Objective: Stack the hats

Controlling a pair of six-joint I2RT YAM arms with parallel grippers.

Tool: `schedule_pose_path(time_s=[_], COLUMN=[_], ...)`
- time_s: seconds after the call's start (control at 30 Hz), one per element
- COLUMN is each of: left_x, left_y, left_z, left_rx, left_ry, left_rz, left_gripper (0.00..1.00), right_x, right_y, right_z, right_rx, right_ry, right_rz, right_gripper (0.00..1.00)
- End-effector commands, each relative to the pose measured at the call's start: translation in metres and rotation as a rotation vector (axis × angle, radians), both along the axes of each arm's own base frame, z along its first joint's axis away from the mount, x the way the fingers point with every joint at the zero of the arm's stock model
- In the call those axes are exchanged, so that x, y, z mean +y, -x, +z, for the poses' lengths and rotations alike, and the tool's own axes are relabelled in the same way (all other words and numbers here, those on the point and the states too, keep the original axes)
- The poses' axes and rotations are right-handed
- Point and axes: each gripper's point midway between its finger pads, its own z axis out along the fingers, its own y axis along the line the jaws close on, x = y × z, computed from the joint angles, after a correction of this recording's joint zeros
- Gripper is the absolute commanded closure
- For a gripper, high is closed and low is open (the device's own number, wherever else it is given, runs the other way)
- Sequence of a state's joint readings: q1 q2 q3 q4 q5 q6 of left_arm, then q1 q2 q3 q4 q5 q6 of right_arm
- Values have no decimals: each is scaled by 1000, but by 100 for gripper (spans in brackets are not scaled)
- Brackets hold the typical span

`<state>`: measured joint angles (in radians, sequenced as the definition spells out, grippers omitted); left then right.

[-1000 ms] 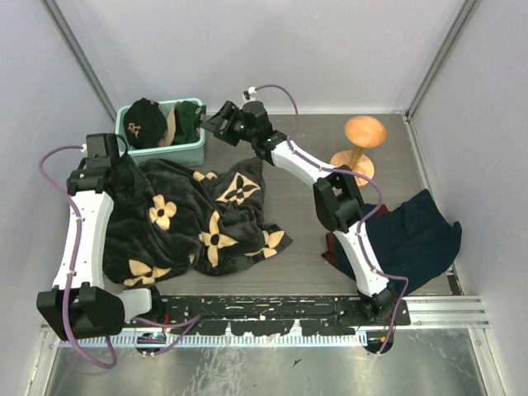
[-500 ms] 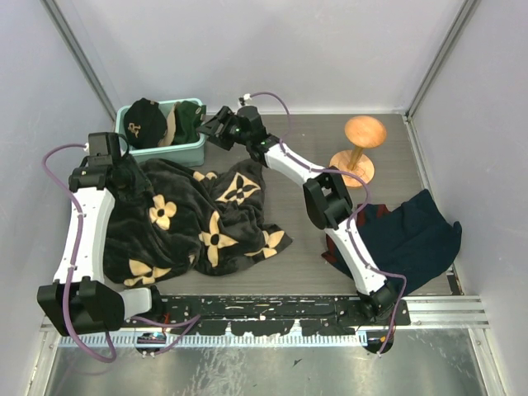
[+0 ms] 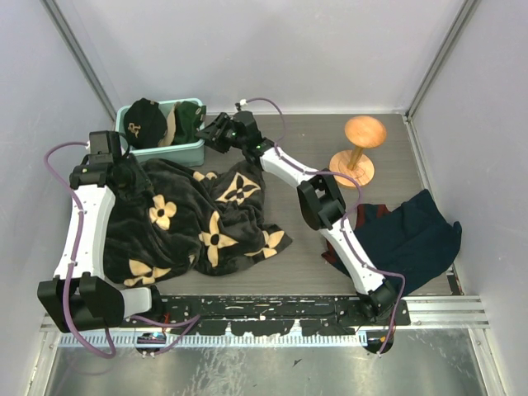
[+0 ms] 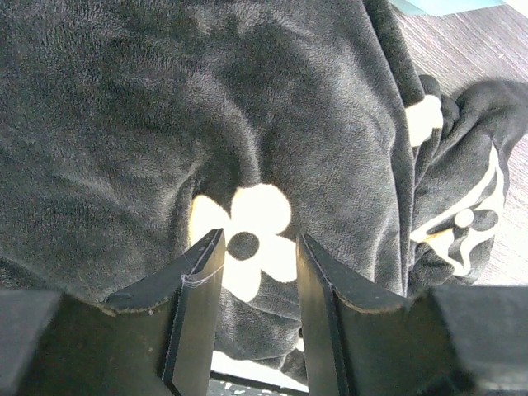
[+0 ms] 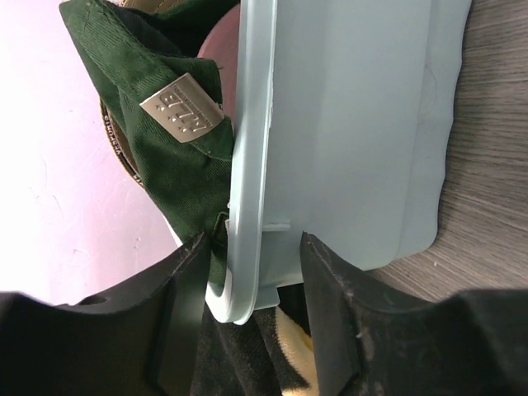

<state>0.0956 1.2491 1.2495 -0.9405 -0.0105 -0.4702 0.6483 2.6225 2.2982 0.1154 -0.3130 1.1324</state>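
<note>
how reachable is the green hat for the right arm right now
Probably yes: the right gripper is open at the dark green hat, nothing covering it, though the rim of the teal bin sits between its fingers.

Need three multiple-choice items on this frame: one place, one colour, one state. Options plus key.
1. Where does the black cap lie?
A. on the wooden stand
B. in the teal bin
C. on the navy cloth

2. What colour are the flowers on the blanket?
A. pink
B. green
C. tan

3. How does the right gripper stand?
A. open, astride the bin's rim
B. shut on the black cap
C. shut on the blanket

Key:
1 B, the cap sits inside the bin's walls.
2 C, tan flowers show on the black pile.
3 A, the right wrist view shows a finger on each side of the pale rim.
</note>
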Motion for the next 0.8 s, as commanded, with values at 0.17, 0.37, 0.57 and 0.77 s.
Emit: schedule_pose_path(time_s=[0.17, 0.37, 0.57, 0.77], left_x=[4, 3, -3, -9], left_y=[-3, -1, -6, -10], left_z=[12, 9, 3, -3], left_rx=[-30, -29, -30, -27], left_ry=[-28, -24, 12, 46], left_rz=[-10, -9, -16, -30], left_gripper=[52, 51, 52, 53], right_x=[7, -50, -143, -239], right_y=[0, -16, -38, -36], right_z=[46, 57, 73, 76], right_rx=[-84, -98, -132, -140], right_ry=[-90, -53, 13, 103], right_rz=[-14, -155, -286, -432], right_gripper=[92, 99, 99, 99])
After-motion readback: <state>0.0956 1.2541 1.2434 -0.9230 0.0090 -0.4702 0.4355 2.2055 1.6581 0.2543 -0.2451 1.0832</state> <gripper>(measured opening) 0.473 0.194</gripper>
